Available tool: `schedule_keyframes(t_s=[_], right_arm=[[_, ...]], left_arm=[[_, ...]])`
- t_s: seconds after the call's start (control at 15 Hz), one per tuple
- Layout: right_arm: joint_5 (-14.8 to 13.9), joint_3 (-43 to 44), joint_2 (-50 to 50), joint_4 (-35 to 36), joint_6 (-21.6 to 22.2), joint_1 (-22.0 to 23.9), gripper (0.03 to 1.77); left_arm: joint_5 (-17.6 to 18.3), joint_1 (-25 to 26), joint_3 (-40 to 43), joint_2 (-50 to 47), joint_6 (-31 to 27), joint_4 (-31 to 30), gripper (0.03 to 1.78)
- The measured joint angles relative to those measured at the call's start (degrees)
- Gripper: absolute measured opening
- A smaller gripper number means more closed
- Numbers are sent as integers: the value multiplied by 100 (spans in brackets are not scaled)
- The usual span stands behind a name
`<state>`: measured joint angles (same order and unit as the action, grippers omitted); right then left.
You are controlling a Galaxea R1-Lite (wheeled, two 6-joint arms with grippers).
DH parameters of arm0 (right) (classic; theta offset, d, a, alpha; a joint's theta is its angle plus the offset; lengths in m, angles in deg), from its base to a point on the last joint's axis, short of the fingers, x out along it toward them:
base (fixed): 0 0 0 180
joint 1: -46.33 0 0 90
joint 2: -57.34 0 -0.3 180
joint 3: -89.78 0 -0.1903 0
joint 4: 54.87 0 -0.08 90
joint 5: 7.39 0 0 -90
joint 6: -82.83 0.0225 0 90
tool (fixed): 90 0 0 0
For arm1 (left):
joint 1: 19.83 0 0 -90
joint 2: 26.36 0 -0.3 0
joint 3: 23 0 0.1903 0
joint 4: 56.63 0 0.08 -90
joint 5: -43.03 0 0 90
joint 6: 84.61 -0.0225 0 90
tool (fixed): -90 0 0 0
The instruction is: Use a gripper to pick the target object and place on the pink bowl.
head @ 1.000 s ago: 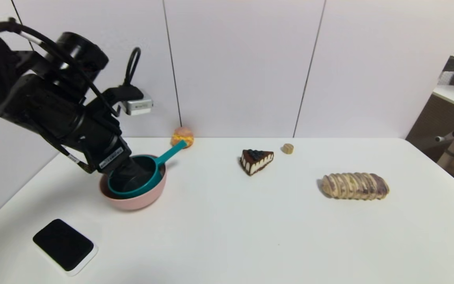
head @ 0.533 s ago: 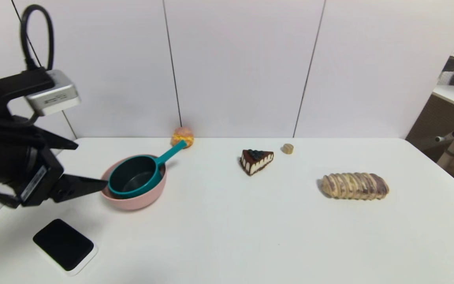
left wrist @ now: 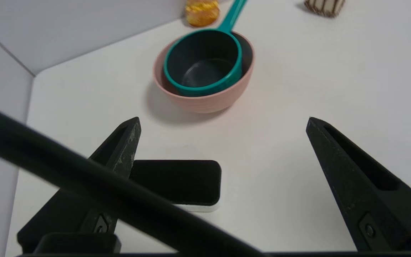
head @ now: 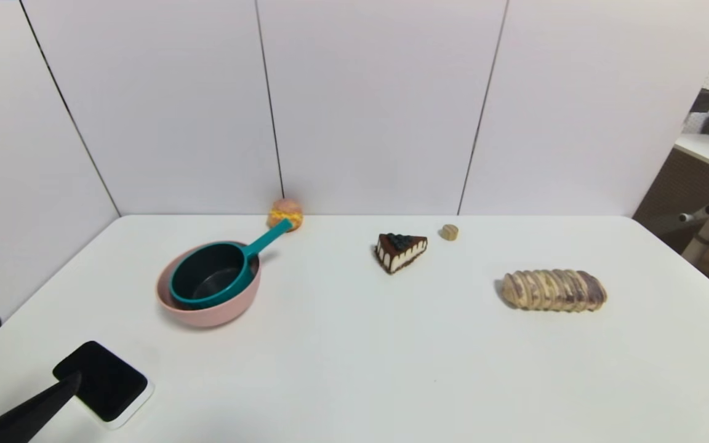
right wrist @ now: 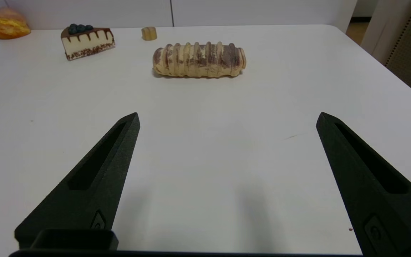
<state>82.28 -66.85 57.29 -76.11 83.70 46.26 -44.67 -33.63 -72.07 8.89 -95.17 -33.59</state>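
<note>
The teal saucepan sits tilted inside the pink bowl at the table's left, its handle pointing toward the back wall. Nothing holds it. My left gripper is at the near left corner, well back from the bowl, with only its two black fingertips showing. In the left wrist view that gripper is open and empty, and the saucepan and bowl lie ahead of it. My right gripper hangs open and empty over bare table, out of the head view.
A black pad on a white base lies under the left fingertips. An orange pastry sits by the back wall, with a cake slice, a small tan disc and a bread roll to the right.
My left gripper has let go of the saucepan, lifted out of the bowl and drawn back to the near left corner. The saucepan stays in the bowl.
</note>
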Motion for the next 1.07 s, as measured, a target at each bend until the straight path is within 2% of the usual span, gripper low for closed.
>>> schedule_keyframes(t_s=[0.13, 0.4, 0.67, 1.07], right_arm=[[0, 0, 0, 0, -2, 0, 171], [0, 0, 0, 2, 0, 0, 171], [0, 0, 0, 0, -2, 0, 171], [0, 0, -2, 0, 2, 0, 171]], left_arm=[[59, 483, 669, -805, 54, -471, 167], [232, 1139, 1698, -2122, 102, -562, 169], [-18, 1298, 2437, -3209, 207, -228, 169], [-35, 1328, 2569, -3524, 529, -27, 169]])
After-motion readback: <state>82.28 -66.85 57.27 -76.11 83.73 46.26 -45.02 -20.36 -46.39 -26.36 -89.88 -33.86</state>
